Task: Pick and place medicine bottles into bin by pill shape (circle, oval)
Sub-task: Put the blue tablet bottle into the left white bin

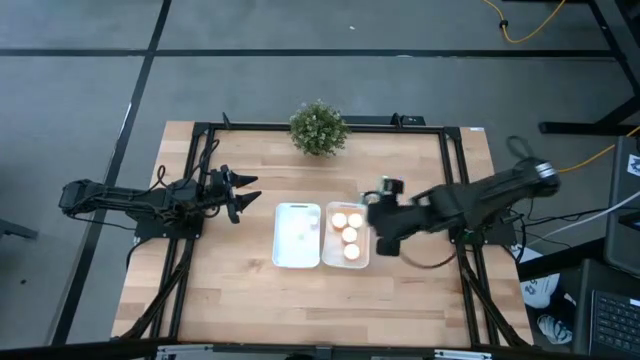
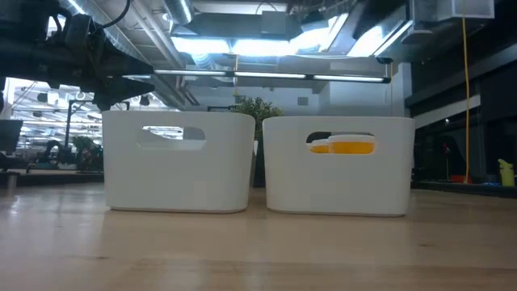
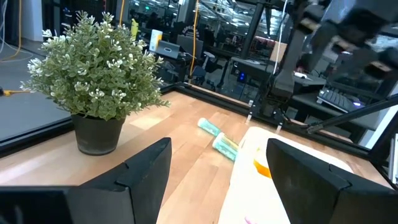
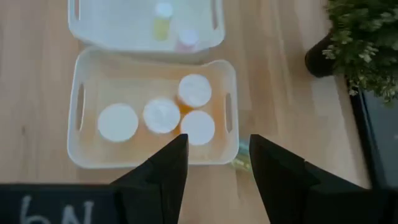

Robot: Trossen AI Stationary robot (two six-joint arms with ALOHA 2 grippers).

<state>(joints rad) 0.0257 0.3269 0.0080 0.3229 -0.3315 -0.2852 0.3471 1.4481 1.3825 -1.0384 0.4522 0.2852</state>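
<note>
Wooden table (image 1: 240, 300) fills the centre of the high view, black frame rails along its edges.

Two white bins sit side by side mid-table, touching or nearly so: left bin (image 1: 282, 258) and right bin (image 1: 364, 262).

Potted plant (image 1: 319, 128) at the top centre of the table.

Left arm is parked at frame left, left gripper (image 1: 243, 193) pointing toward the bins, well apart from them; fingers spread, nothing between them.

Right arm comes in from frame right, right gripper (image 1: 372, 199) just off the right bin's upper right corner. Fingers (image 4: 163, 171) stand apart with a gap; can't tell if they're pinching anything.

Orange medicine bottles (image 4: 162, 115), four white caps up, stand clustered in the right bin. The left bin holds a yellowish bottle (image 4: 162, 22) and a pink one (image 4: 186, 38), small and blurred.

Two pale teal-green bottles (image 3: 219, 137) lie on the table beside the right bin, on the plant side.
</note>
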